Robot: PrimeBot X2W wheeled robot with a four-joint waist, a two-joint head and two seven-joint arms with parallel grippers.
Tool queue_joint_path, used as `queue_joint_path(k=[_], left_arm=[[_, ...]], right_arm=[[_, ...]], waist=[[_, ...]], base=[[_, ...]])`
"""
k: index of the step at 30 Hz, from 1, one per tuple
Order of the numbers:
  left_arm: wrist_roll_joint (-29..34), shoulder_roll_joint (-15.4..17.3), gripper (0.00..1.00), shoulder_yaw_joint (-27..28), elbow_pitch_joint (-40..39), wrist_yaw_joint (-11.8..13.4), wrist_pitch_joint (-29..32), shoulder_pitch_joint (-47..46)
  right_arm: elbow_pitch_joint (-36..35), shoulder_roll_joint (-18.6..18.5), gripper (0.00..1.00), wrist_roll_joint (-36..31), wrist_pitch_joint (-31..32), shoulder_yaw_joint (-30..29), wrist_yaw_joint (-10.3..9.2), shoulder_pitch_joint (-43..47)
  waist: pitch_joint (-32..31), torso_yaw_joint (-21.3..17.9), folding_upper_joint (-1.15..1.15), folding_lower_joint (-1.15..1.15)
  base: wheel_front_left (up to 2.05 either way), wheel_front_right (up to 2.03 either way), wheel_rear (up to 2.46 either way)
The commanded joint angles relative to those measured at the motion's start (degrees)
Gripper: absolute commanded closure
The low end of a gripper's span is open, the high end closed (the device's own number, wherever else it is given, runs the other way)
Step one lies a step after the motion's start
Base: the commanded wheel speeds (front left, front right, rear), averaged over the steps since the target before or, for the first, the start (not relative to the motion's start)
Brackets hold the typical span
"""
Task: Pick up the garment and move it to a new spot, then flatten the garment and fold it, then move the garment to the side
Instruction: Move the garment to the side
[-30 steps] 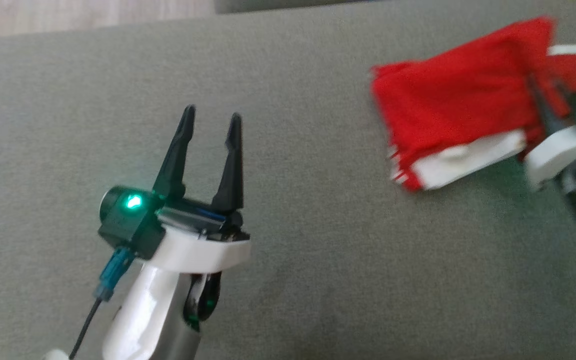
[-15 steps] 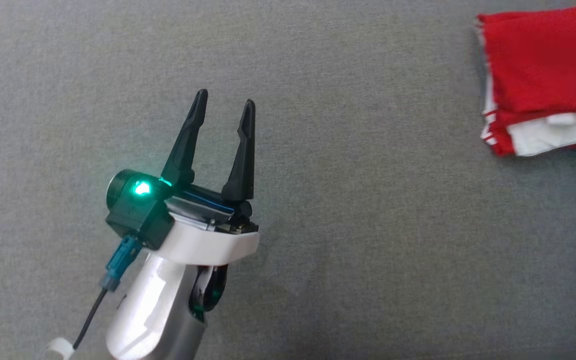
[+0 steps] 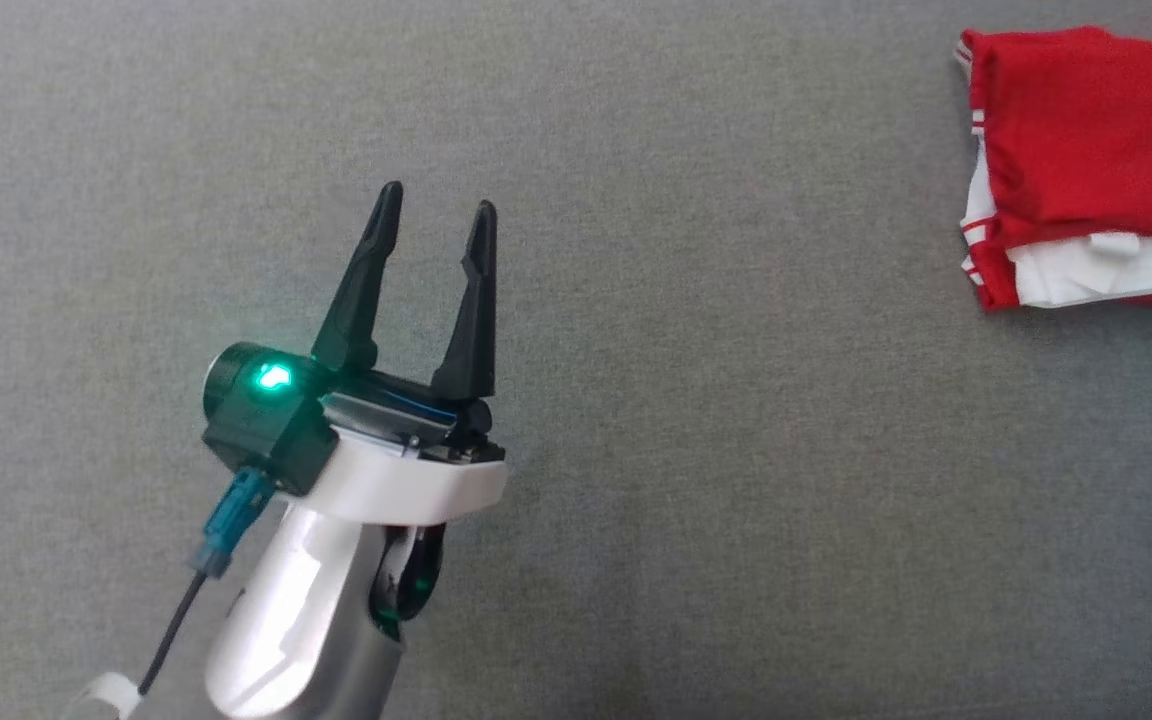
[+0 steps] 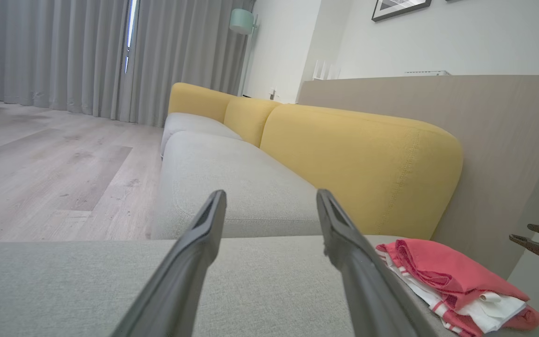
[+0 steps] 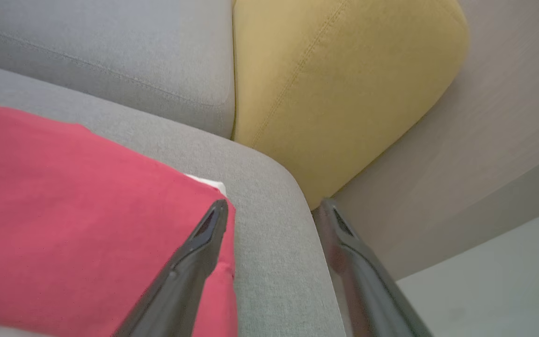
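Fingers of the left arm [image 3: 361, 290], long and dark, are standing spread apart and gripping nothing as they are hovering over the grey cushion [image 3: 736, 420] at the lower left of the head view, tips pointing up the frame. A green light [image 3: 271, 377] is glowing on the dark camera housing at their base, and a blue plug [image 3: 231, 520] with a black cable is hanging off the white wrist below it. Bare grey fabric is stretching across the middle of the scene, between them and the cloth.

Further right, at the upper right edge, the garment [image 3: 1086, 130] is lying folded on the same cushion. It is showing red on top, with white layers and red-and-white striped trim along its left and lower edges, and part of it is running out of the frame. Seen from the left wrist, it is resting near the cushion's right end, to the right of a yellow backrest [image 4: 358, 164] and in front of a pale wood panel [image 4: 498, 140].

Fingers of the right arm [image 5: 194, 257] are also standing wide apart, holding nothing. In the right wrist view one is crossing over the garment's red edge while the other is hanging beyond the cushion's rounded corner. Whether the nearer one is touching the cloth cannot be told.
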Motion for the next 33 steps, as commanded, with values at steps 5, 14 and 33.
queue_joint_path(k=[5,14,33], left_arm=[[0.2,0.3,0.00,3.8,-1.7,-0.1,-0.3,0.2],[0.4,0.3,0.00,7.7,-2.3,0.8,-0.3,4.4],[-1.1,0.3,0.00,11.7,-2.0,0.5,-0.3,13.0]], right_arm=[[-5.3,2.1,0.00,-0.6,-2.5,0.2,-0.05,-1.6],[-19.5,12.6,0.00,5.0,-2.2,2.5,-0.05,2.1],[-31.6,29.4,0.00,16.6,-11.5,6.1,-0.05,27.2]], waist=[[-3.4,-0.5,0.00,0.00],[-10.1,-0.3,0.00,0.00],[-14.7,1.6,0.00,0.00]], base=[[0.00,0.00,0.00],[0.00,0.00,0.00],[0.00,0.00,0.00]])
